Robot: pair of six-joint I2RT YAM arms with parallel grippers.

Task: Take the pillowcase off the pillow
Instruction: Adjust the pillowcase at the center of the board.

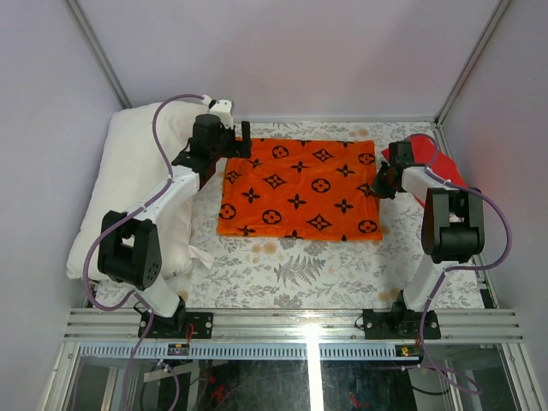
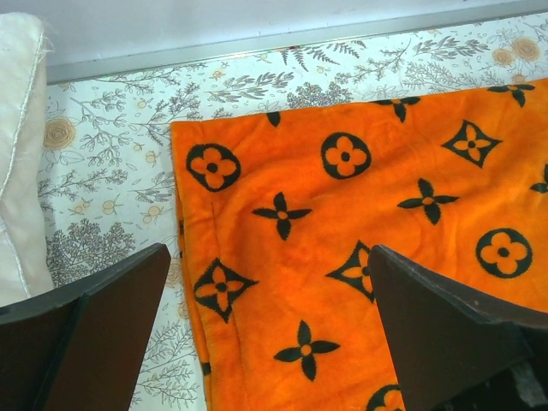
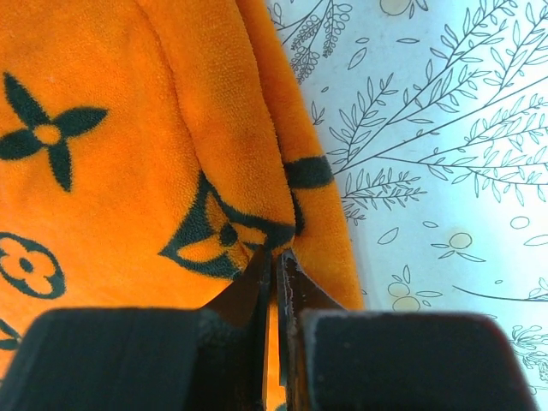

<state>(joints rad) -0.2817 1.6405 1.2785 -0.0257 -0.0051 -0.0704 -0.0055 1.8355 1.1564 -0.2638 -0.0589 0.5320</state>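
Top external: you look down from above and behind the arm bases (image 1: 163,324), which sit along the bottom edge. The view faces the far wall, stands well back, and takes in the whole table (image 1: 291,270).

Left wrist: you look steeply down toward the far rail (image 2: 257,43) at the top edge, fairly close. The left gripper (image 2: 270,257) frames the lower corners; the pillow (image 2: 17,171) is cut off at the left edge.

Right wrist: nearest view, almost on the cloth, with the right gripper (image 3: 276,257) at bottom centre.

Overlap: all three share the pillowcase (image 1: 300,188). Left wrist covers the corner at its upper left in the top view; right wrist covers its right edge.
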